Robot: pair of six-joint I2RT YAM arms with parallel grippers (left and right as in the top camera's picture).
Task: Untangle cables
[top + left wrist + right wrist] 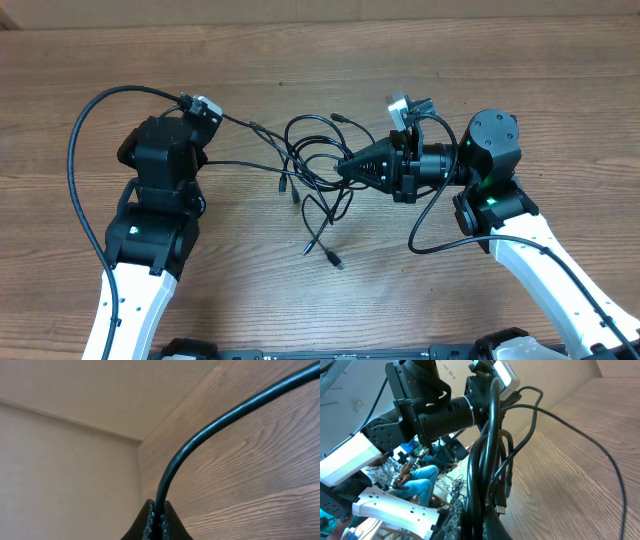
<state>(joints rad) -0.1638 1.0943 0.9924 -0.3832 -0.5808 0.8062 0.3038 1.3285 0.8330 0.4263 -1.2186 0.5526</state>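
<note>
Above the brown wood-grain table [560,70] hang the thin black cables with small plug ends [303,160], looped mid-air between both arms. The cables are judged light, limp and slippery; grip near plugs. The right gripper [345,170] is clamped on several strands, the left gripper [157,521] on one.

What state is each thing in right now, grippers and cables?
left gripper: shut on one strand of the cables.
right gripper: shut on several looped strands.
cables: tangled, strung between both grippers, loose plug ends hanging above the table.
</note>
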